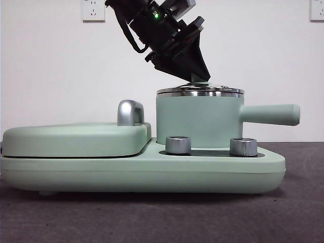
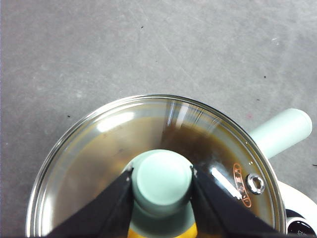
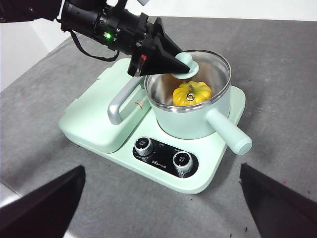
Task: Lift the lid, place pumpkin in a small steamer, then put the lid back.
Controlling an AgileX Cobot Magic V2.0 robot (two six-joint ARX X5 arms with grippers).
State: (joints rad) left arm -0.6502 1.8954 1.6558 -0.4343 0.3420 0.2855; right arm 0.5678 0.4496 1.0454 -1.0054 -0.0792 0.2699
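The glass lid (image 1: 200, 91) lies on the steel rim of the small steamer (image 1: 197, 121), a mint-green pot with a long side handle (image 1: 271, 114). My left gripper (image 1: 195, 76) comes down from the upper left and is shut on the lid's mint-green knob (image 2: 163, 181). In the right wrist view the yellow-orange pumpkin (image 3: 192, 93) sits inside the steamer (image 3: 193, 124), seen through the lid (image 3: 213, 67). My right gripper (image 3: 162, 168) hangs high above the table's near side, open and holding nothing.
The steamer stands on a mint-green cooker base (image 1: 152, 172) with two steel dials (image 1: 178, 145) (image 1: 243, 147) in front. Left of it lies the flat griddle cover (image 1: 76, 139) with a chrome handle (image 1: 130, 112). Grey table surface (image 3: 277, 74) surrounds the base.
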